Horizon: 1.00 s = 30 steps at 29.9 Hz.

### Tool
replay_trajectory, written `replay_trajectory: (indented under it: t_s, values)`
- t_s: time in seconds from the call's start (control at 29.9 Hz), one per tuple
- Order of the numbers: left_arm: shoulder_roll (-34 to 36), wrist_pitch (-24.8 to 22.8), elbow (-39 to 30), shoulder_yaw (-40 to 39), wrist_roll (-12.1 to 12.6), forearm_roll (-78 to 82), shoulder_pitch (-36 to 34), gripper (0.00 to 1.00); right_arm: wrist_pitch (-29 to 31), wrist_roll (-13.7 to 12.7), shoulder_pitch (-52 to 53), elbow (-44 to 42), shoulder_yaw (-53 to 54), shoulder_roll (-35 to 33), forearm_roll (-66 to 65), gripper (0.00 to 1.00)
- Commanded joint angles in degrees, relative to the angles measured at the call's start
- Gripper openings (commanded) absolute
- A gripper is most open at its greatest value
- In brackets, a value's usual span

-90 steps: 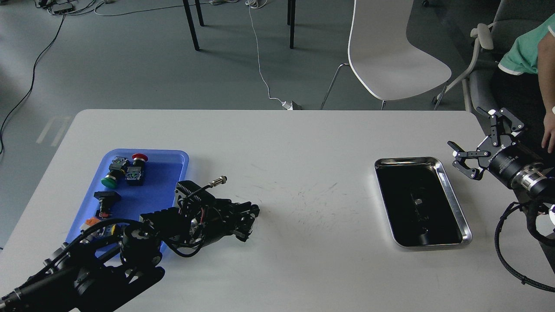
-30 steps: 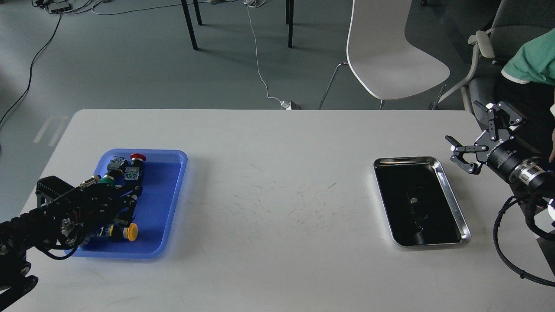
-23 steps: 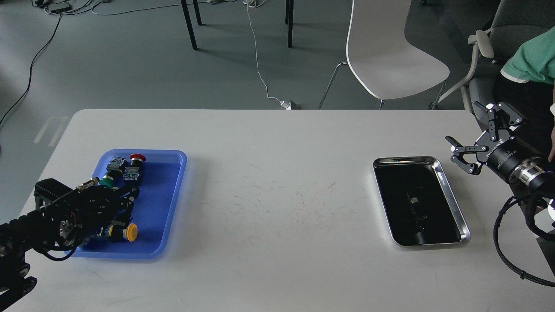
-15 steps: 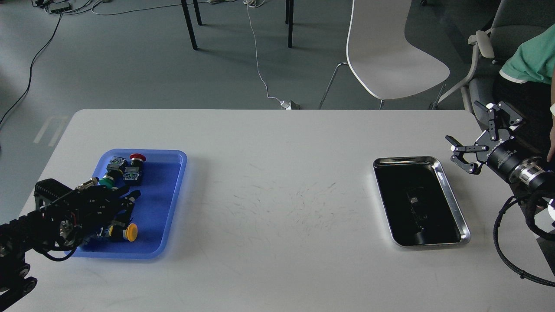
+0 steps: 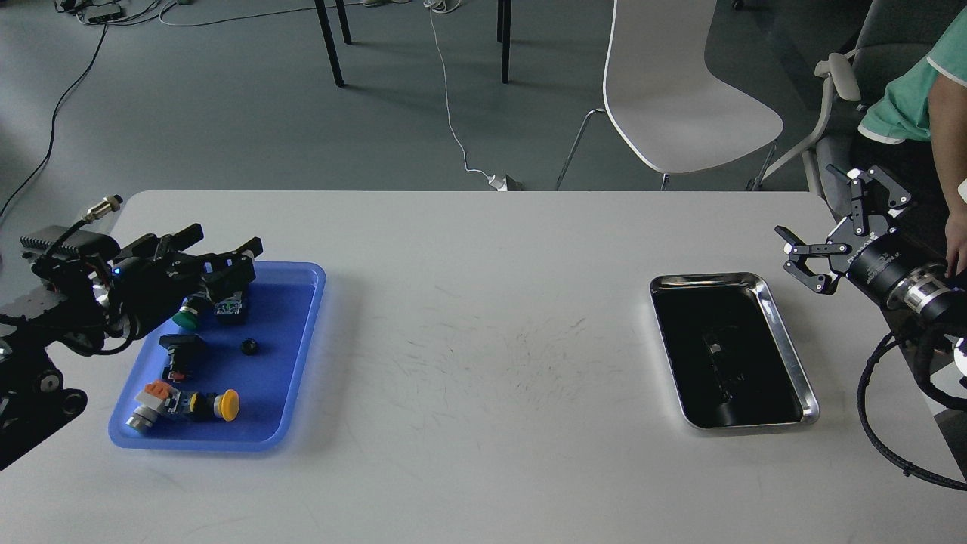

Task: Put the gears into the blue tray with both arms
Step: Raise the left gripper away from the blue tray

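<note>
A tiny black gear [image 5: 248, 347] lies inside the blue tray [image 5: 291, 378] at the left of the table, near the tray's middle. My left gripper [image 5: 227, 245] hovers over the tray's far left corner, raised above it, open with nothing between its fingers. My right gripper [image 5: 827, 227] hangs open and empty at the table's right edge, just beyond the far right corner of the steel tray.
Several push-button switches share the blue tray: a green one [image 5: 184, 318], a black one [image 5: 180, 349], a yellow one [image 5: 217, 405]. A steel tray [image 5: 793, 355] with a dark inside sits at the right. A white chair [image 5: 680, 98] and a seated person [image 5: 918, 98] are behind the table.
My left gripper has risen and pulled back to the tray's far left corner, opening wide. A black gear now lies in the blue tray. The right gripper has barely moved.
</note>
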Motion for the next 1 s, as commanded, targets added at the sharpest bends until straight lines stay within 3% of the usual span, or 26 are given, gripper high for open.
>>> replay_trajectory:
  t_s: [0.0,0.17,0.43,0.6,0.7,0.84,0.97]
  values:
    - [-6.1,0.4,5.9,-0.4,0.1,-21.7,-5.9,0.97,0.0,-0.1,0.3,1.7,0.9,-0.8,0.0,0.98]
    - [-13.5,-0.1,15.6,-0.5,-0.8,-43.9,-11.3,0.98,0.0,-0.2,0.6,4.7,2.4,-2.6,0.0,0.98]
    - [-16.7,-0.8,18.7,-9.7,-1.0,-62.7,-12.0,0.98,0.0,-0.4,0.5,12.7,4.0,-10.2,0.0,0.98]
    - [-17.0,-10.2,18.7,-14.5,-1.2,-69.7,-11.0,0.98,0.0,-0.7,0.6,15.1,6.4,-15.6,0.0,0.98]
    - [-16.7,-12.5,18.7,-14.9,-1.2,-71.9,-10.1,0.98,0.0,-1.0,1.1,16.3,7.0,-19.5,0.0,0.98]
    - [-16.8,-14.0,18.7,-14.9,-1.2,-72.1,-9.9,0.98,0.0,-3.7,3.1,22.3,6.2,-27.7,-1.3,0.98]
    - [-16.8,-14.2,18.7,-14.9,-1.6,-72.1,-9.9,0.98,-0.7,-7.3,4.4,31.1,6.2,-35.8,-15.6,0.98]
